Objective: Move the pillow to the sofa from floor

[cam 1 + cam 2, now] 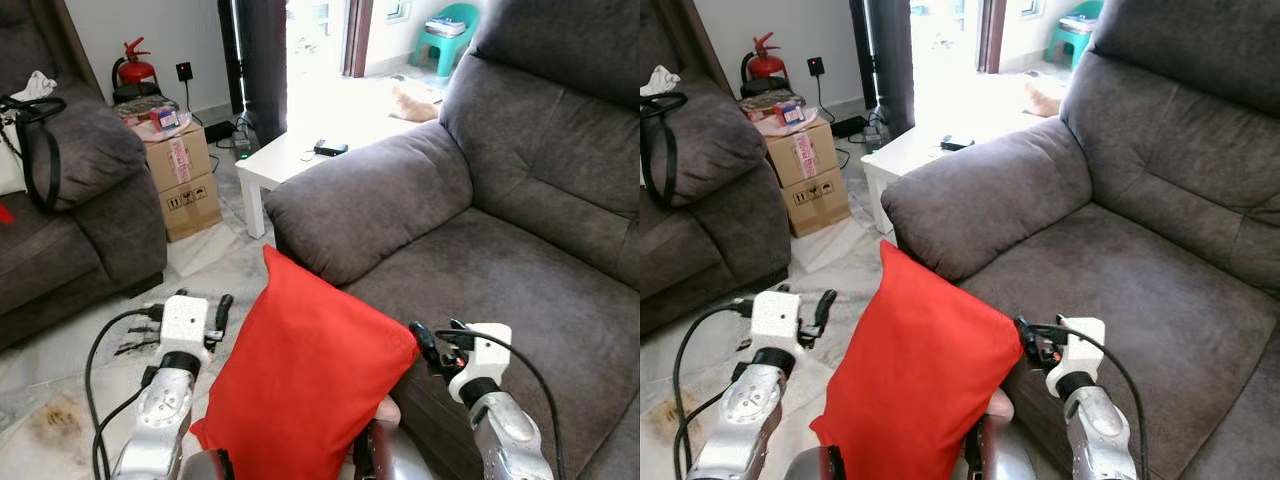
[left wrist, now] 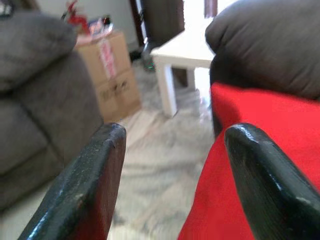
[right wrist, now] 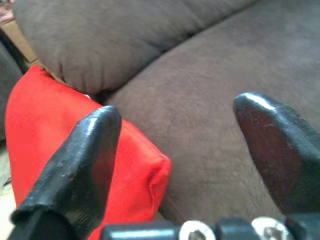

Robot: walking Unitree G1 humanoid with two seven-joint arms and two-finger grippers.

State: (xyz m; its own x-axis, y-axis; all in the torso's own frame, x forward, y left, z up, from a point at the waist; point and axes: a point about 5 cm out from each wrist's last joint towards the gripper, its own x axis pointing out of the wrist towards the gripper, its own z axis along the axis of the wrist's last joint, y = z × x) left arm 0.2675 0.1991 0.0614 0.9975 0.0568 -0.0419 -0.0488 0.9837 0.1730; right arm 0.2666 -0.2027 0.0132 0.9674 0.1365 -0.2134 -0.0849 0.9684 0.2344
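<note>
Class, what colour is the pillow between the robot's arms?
Plain red pillow, clearest in the left eye view.

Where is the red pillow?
The red pillow sits between the left gripper and right gripper, leaning against the grey sofa's front, below its armrest.

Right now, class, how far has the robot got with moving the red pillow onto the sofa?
Done: the red pillow is between the left gripper and the right gripper, both open, at the grey sofa's front edge. In hand: taking hold of it, one corner beside the armrest. Left: raising it over the seat cushion, which holds no pillow, and letting go.
</note>
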